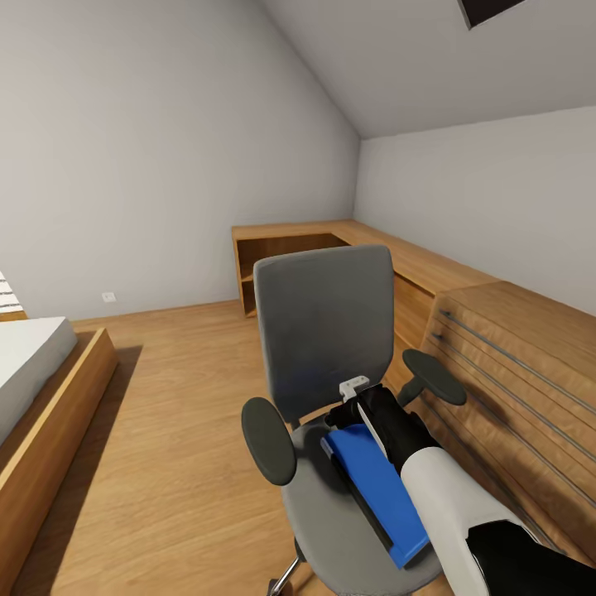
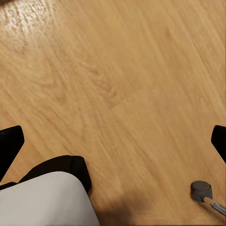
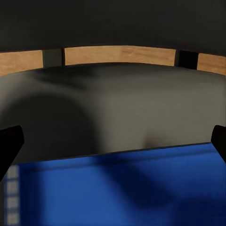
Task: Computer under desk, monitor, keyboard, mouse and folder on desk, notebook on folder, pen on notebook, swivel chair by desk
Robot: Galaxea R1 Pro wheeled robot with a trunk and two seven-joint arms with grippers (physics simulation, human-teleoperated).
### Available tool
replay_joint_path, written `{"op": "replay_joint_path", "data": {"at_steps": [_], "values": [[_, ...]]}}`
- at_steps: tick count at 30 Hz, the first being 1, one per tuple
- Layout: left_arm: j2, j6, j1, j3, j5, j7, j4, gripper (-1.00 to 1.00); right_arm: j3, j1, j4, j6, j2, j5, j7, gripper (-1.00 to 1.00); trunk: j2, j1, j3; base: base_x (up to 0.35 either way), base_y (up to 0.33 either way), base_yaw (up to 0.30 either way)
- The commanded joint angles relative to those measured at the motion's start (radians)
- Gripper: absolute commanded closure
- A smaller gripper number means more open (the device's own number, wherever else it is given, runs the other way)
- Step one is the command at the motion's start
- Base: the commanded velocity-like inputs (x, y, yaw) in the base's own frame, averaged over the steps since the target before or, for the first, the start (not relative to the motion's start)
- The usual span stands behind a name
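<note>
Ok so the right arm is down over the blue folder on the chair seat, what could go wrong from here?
1. The swivel chair stands on castors, so a push from the right gripper could probably roll or turn it away.
2. The folder lies flat on the soft seat, with the open fingers wide at either side; they may slide over it without catching an edge.
3. The armrest is close beside the arm and could be bumped.

Light wood floor [image 2: 122,80], 1 grey chair castor [image 2: 201,189], dark fingertips [image 2: 9,143] wide apart at both edges.
</note>
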Motion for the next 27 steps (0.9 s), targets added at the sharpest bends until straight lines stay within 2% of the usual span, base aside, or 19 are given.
{"op": "replay_joint_path", "data": {"at_steps": [1,13,19,27], "values": [[-0.001,0.004,0.000,-0.006,0.004,0.004,-0.002,-1.00,0.001,0.000,-0.001,0.004,0.000,0.011,0.007,-1.00,0.000,0.000,-0.001,0.000,0.000,0.000],[-0.002,-0.006,0.003,-0.026,-0.005,0.008,0.000,-1.00,0.001,0.000,-0.001,0.004,0.000,0.010,0.006,-1.00,0.000,0.000,-0.001,0.005,0.000,0.000],[-0.004,-0.007,0.006,-0.026,-0.043,0.005,0.001,-1.00,0.001,0.000,-0.002,0.004,0.000,0.010,0.006,-1.00,0.000,0.000,-0.001,0.123,0.000,0.000],[-0.006,0.000,0.003,-0.023,-0.048,0.008,0.002,-1.00,0.001,0.000,-0.001,0.005,0.000,0.011,0.006,-1.00,0.000,0.000,-0.001,0.023,0.000,0.000]]}}
